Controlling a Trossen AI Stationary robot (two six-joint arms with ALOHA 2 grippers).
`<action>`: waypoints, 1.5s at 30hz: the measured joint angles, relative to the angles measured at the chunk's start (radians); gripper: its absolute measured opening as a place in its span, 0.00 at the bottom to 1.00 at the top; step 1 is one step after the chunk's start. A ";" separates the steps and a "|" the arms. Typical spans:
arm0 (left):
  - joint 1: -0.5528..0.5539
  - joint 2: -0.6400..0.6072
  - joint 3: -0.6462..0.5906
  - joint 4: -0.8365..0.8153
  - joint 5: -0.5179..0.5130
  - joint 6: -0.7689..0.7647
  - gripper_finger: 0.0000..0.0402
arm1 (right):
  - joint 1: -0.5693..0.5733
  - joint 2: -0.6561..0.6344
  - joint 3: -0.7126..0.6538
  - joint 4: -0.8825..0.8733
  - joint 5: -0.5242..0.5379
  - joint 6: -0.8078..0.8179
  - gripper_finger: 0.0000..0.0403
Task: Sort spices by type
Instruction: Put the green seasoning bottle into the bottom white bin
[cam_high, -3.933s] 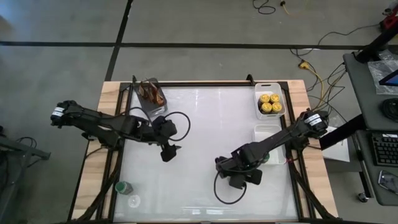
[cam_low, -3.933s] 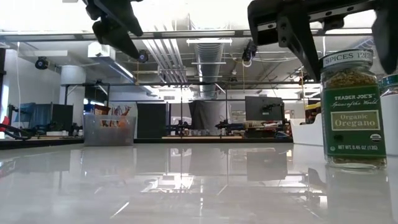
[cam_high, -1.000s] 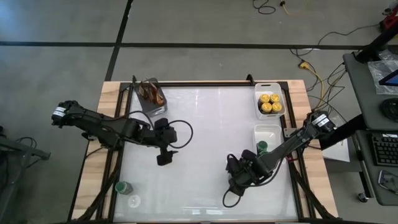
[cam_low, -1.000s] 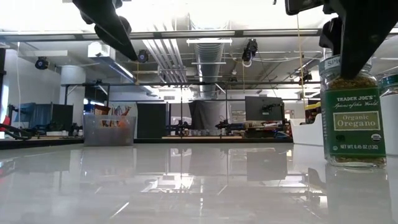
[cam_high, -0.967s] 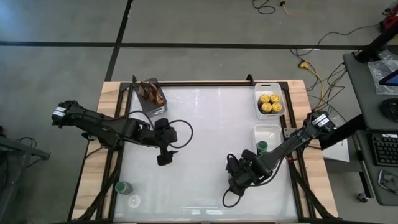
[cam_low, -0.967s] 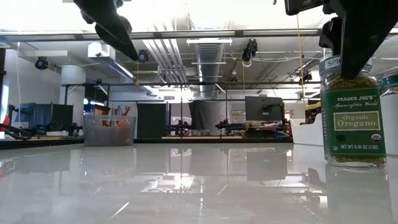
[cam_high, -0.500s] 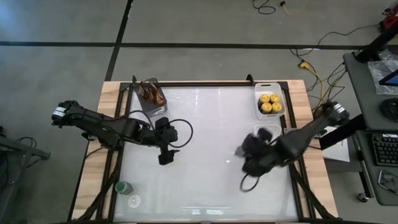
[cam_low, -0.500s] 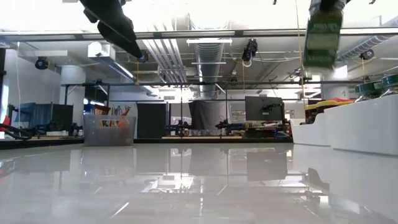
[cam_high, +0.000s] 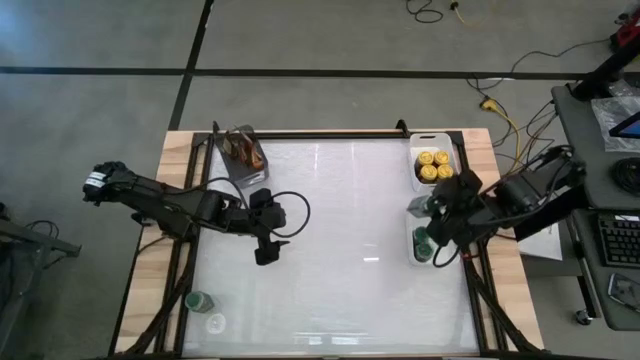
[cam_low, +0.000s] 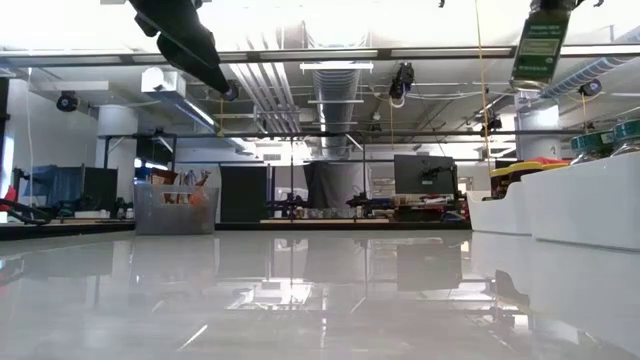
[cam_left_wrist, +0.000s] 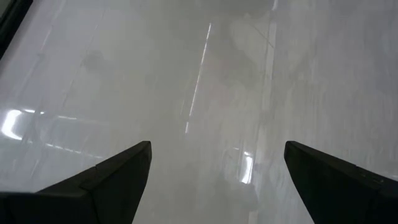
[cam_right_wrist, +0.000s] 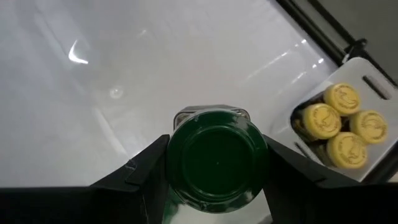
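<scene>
- The white table (cam_high: 330, 240) carries two white trays along its right edge, a grey cup of brown sticks (cam_high: 246, 152) at the far left corner, and a loose jar at the near left corner.
- The left arm waits over the left-centre of the table; the left gripper (cam_high: 266, 252) hangs above bare tabletop with its fingers (cam_left_wrist: 106, 180) spread wide and nothing between them.
- The right gripper (cam_right_wrist: 216, 163) is clamped on a green-lidded jar (cam_right_wrist: 216, 162), one finger on each side of the lid; in the high view it hangs over the near white tray (cam_high: 420, 250), and in the low view the held jar (cam_low: 539, 45) is well above the table.
- The far white tray (cam_high: 432, 143) holds four yellow-lidded jars (cam_high: 434, 165) packed together in a square; in the right wrist view they sit off to one side of the held jar, apart from it.
- Inside the near tray two other green-lidded jars stand just beside the right gripper.
- At the near left corner a green-lidded jar (cam_high: 197, 301) stands upright, with a flat pale disc close by, both well apart from either gripper.
</scene>
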 joint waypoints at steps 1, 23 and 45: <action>0.000 0.000 0.000 0.000 0.000 0.000 0.87 | -0.001 -0.009 -0.010 0.001 0.000 -0.014 0.49; 0.000 0.000 0.000 0.003 -0.033 -0.010 0.87 | -0.021 -0.193 -0.135 0.003 -0.043 -0.377 0.49; 0.006 0.007 0.026 0.348 -0.119 -0.154 0.87 | -0.102 -0.283 -0.336 0.001 -0.191 -0.469 0.49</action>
